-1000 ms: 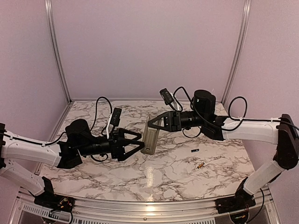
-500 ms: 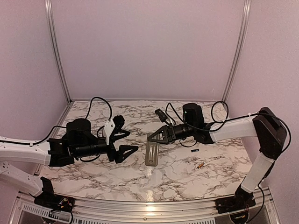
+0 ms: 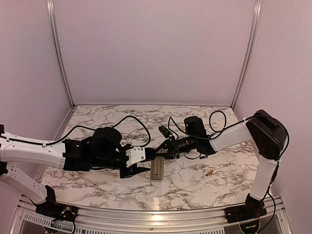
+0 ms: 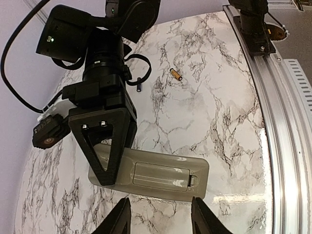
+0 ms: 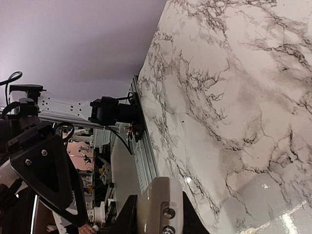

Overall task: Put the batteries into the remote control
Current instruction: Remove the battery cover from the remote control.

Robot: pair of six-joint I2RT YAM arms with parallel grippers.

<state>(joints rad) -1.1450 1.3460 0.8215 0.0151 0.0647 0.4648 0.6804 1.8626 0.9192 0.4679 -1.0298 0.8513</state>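
Observation:
The remote control shows its greyish back, with the battery cover shut, low over the marble table. My right gripper is shut on its far end; in the right wrist view the remote fills the gap between the fingers. My left gripper is open, its tips just short of the remote's long edge, nothing between them. The gold battery and the blackish battery lie loose on the table to the right, also seen as the gold battery and the blackish battery.
An aluminium rail runs along the table's near edge, with the arm bases on it. Lilac walls close in the back and both sides. Black cables loop above both wrists.
The right arm brought the remote down and nearer. The left arm swung right up to it and its jaws narrowed.

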